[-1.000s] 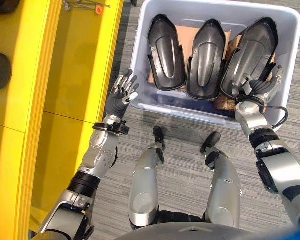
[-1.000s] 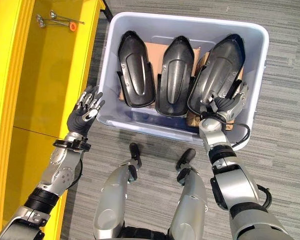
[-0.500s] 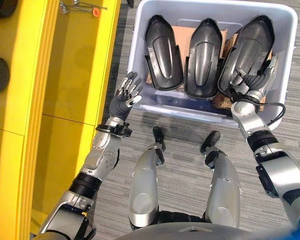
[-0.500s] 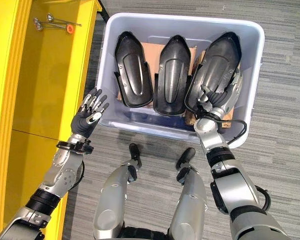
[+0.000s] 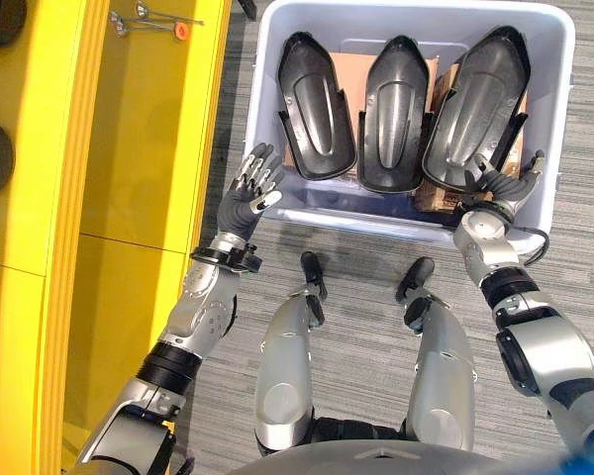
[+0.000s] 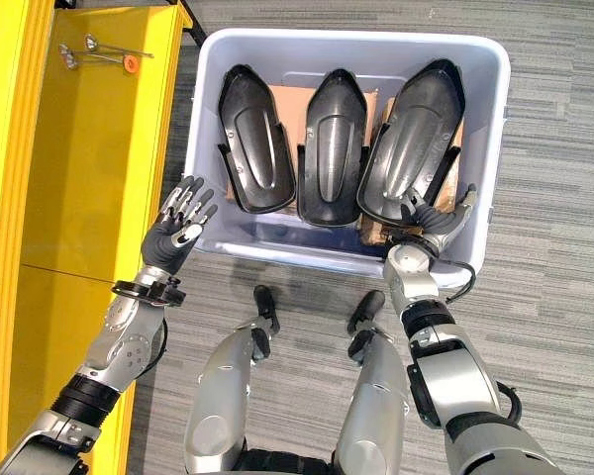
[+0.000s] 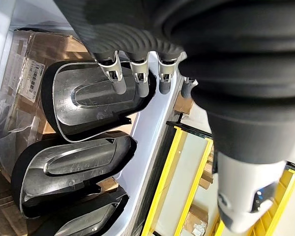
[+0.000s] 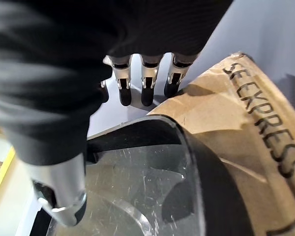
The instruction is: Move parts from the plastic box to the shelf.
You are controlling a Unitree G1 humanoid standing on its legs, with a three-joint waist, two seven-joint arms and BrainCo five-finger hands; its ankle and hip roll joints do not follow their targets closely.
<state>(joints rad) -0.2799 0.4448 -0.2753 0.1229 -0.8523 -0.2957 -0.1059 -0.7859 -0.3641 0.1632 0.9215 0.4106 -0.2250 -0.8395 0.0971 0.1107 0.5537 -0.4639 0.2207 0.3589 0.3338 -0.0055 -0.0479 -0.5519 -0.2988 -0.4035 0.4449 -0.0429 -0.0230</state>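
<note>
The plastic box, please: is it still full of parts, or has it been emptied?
Not emptied. The plastic box holds three black parts side by side on cardboard; none is out.

Grey striped carpet (image 5: 356,327) is covering the floor. Cardboard boxes (image 7: 199,221) are sitting low down beyond yellow framing; even light is falling across the room.

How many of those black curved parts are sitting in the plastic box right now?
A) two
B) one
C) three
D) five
C: three black parts lie side by side in the plastic box, the left part, the middle part and the right part, resting on brown cardboard.
</note>
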